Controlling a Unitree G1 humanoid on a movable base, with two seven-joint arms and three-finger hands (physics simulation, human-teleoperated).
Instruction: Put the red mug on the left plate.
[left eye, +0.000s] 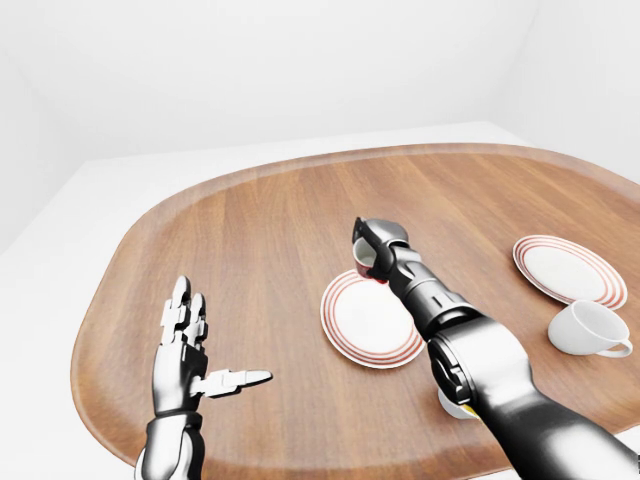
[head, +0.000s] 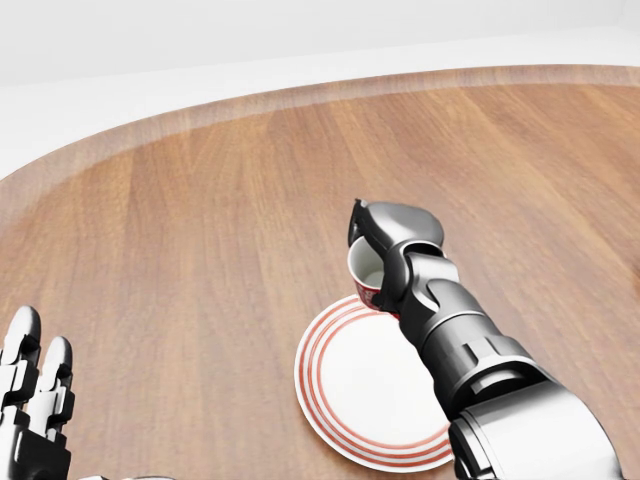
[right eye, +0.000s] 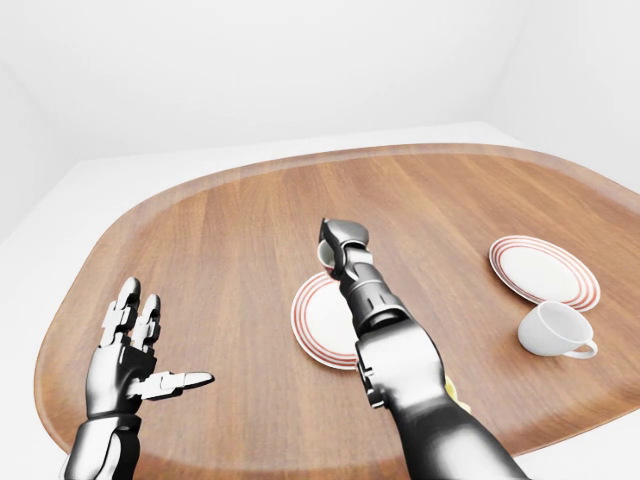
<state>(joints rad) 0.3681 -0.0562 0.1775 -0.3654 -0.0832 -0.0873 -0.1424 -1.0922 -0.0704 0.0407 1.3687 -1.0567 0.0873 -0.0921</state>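
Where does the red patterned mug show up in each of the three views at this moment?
Left-eye view: red patterned mug just right of centre, held in the right robot hand at the upper edge of the red-ringed white plate.
Head view: mug right of centre, over the plate's top rim.
Right-eye view: mug at centre.
Shared landmark: that plate.

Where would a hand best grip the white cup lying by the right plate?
Around the rounded body of the white cup, from above. It lies on its side with its mouth toward the view's left and its handle toward the lower right, so the upper curve is exposed.
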